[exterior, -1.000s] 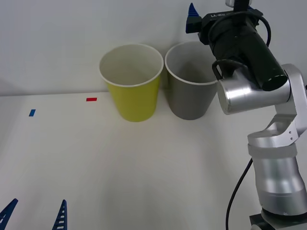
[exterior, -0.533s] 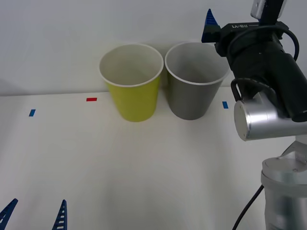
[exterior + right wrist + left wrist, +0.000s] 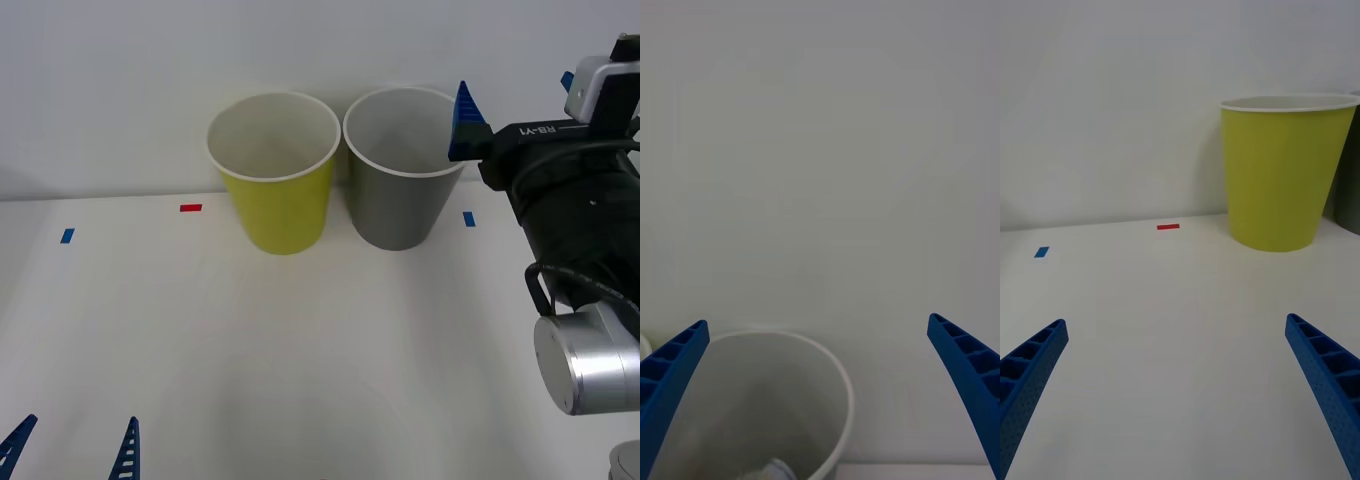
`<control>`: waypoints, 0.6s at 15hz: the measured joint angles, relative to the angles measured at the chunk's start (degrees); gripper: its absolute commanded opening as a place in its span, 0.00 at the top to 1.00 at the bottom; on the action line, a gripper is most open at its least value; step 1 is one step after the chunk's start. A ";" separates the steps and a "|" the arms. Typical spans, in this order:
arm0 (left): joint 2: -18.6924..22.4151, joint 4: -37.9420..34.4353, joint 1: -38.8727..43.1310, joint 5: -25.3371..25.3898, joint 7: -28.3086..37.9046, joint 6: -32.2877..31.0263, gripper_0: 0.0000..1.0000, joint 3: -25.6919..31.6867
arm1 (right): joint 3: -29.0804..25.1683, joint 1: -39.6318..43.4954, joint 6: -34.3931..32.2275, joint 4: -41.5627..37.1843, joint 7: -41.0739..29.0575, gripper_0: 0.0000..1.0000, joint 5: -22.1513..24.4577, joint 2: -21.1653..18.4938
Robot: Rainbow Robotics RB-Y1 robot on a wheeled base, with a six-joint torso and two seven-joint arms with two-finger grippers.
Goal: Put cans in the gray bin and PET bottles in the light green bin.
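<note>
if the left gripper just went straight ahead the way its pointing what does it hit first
Probably nothing soon: the left gripper, open and low over the table, points across bare surface toward the back wall. The light green bin stands off to one side of that line, though depth is hard to judge.

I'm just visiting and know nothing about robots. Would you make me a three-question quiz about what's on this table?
1. Which bin stands on the robot's left: the light green bin or the gray bin?
2. True or false: the right gripper is open.
3. What color is the tape mark nearest the light green bin?

Key:
1. The light green bin.
2. True; its fingers sit wide apart.
3. Red.
</note>
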 measured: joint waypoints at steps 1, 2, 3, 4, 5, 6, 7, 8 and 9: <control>0.00 0.00 0.00 0.00 0.00 0.00 0.00 0.00 | 0.33 2.34 -1.53 -0.54 -0.17 0.00 -0.05 -0.19; 0.00 0.00 0.00 0.00 0.00 0.00 0.00 0.00 | 0.61 4.78 -4.39 -0.71 -0.32 0.00 -0.19 -0.32; 0.00 0.00 0.00 0.00 0.00 0.00 0.00 0.00 | 0.96 7.36 -7.21 -0.78 -0.45 0.00 -0.36 -0.50; 0.00 0.00 0.00 0.00 0.00 0.00 0.00 0.00 | 1.37 9.81 -10.11 -0.82 -0.68 0.00 -0.54 -0.87; 0.00 0.00 0.00 0.00 0.00 0.00 0.00 0.00 | 1.73 12.30 -12.99 -0.85 -1.00 0.00 -0.74 -1.44; 0.00 -0.01 0.00 0.00 0.00 0.00 0.00 0.00 | 2.00 14.53 -15.43 -0.85 -1.37 0.00 -1.00 -2.20; 0.00 0.00 0.00 0.00 0.00 0.00 0.00 0.00 | 2.20 16.42 -17.67 -0.72 -1.75 0.00 -1.29 -3.00; 0.00 0.00 0.00 0.00 0.00 0.00 0.00 0.00 | 2.33 18.08 -20.68 -0.27 -2.15 0.00 -1.82 -3.76; 0.00 0.00 0.00 0.00 0.00 0.00 0.00 0.00 | 2.40 19.40 -24.13 0.82 -2.42 0.00 -2.84 -4.49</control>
